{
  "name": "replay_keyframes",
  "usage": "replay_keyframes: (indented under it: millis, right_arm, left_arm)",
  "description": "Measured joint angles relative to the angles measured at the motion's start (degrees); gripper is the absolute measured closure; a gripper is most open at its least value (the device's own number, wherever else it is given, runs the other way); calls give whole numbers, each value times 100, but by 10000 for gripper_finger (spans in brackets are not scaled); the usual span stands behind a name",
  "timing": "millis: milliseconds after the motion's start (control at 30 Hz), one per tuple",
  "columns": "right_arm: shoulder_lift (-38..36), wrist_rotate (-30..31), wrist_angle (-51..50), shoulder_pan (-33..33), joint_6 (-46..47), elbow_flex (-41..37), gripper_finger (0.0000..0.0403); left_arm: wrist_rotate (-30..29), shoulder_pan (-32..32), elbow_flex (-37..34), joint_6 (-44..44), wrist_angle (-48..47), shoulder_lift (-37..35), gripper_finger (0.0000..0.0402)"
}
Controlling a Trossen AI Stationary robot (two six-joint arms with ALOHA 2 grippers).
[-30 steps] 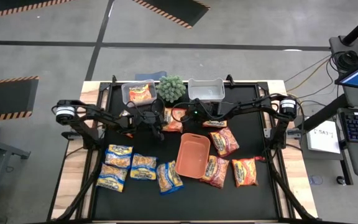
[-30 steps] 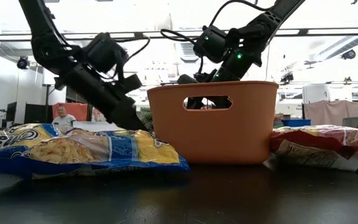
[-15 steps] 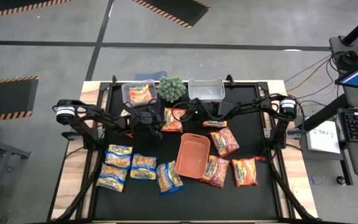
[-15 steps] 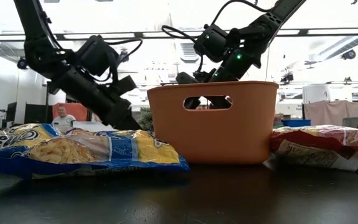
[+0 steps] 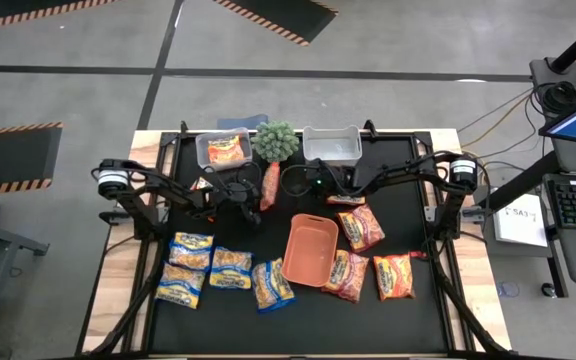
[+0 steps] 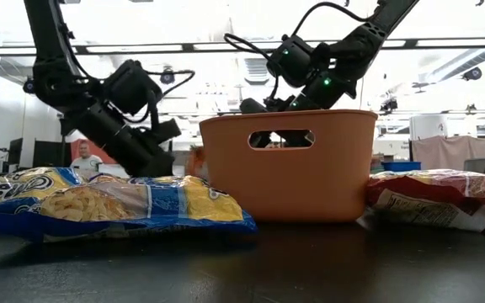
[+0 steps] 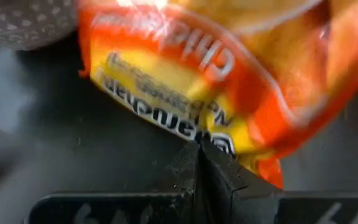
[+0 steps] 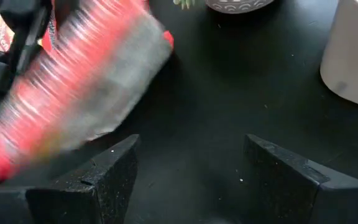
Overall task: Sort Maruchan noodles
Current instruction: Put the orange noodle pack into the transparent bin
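Observation:
An orange Maruchan packet (image 5: 268, 186) stands tipped up on one long edge at the table's far middle. Its printed face (image 7: 185, 68) is turned to my left gripper (image 5: 252, 204), and its grey back (image 8: 86, 81) to my right gripper (image 5: 290, 185). My left gripper (image 7: 199, 149) is shut, with its tips at the packet's lower edge. My right gripper (image 8: 191, 142) stands open just right of the packet, with bare table between its fingers. Yellow-and-blue packets (image 5: 208, 268) lie flat at the near left. Dark red ones (image 5: 363, 255) lie at the near right. My left gripper meets the orange packet's lower long edge (image 7: 229, 144) with its shut fingertips, slanting down from the table's left. The packet leans up and away from the tips, printed face toward them. I cannot tell whether the edge is pinched between the fingers or only pressed.
At the far edge stand a clear bin (image 5: 225, 150) holding an orange packet, a potted plant (image 5: 276, 142) and a second bin (image 5: 331, 145). An orange tray (image 5: 310, 248) sits at the near middle, with another red packet (image 5: 345, 199) beyond it.
The orange packet has tipped from lying flat to standing on its left long edge. Its right side has come up and it is blurred in the right wrist view. My left gripper has sunk toward the table beside it and has stayed shut.

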Motion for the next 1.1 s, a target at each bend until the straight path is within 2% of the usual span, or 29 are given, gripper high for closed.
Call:
replay_keyframes:
  millis: [700,933,1100]
  right_arm:
    - [-2,-339,232,0,-7,43,129]
    - [-61,-343,-117,-53,-47,43,129]
    - [-92,-341,-155,-79,-105,43,129]
  left_arm:
    - [-34,-5,-64,-219,142,-10,401]
    - [861,-103,-64,-235,1522,-23,401]
    - [852,-100,-49,105,2240,82,401]
